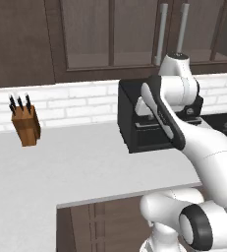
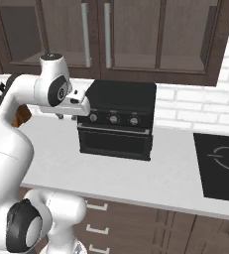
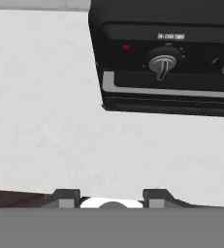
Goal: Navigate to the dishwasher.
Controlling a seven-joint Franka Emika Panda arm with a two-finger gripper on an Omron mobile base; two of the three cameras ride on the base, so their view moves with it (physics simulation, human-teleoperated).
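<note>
The dishwasher is out of view. My gripper (image 3: 111, 198) hangs over the pale counter (image 3: 45, 111) just in front of a black countertop oven (image 3: 167, 63). Its two fingertips (image 3: 65, 197) stand wide apart with nothing between them, so it is open. From the right base view the gripper (image 2: 66, 117) sits at the oven's (image 2: 117, 119) front left corner, above the counter (image 2: 150, 178). In the left base view my white arm crosses in front of the oven (image 1: 132, 113).
A wooden knife block (image 1: 25, 124) stands at the back left of the counter (image 1: 61, 167). A black cooktop (image 2: 220, 166) is set into the counter on the right. Brown drawers (image 2: 98, 218) lie below, and glass-fronted upper cabinets (image 2: 131, 34) hang above.
</note>
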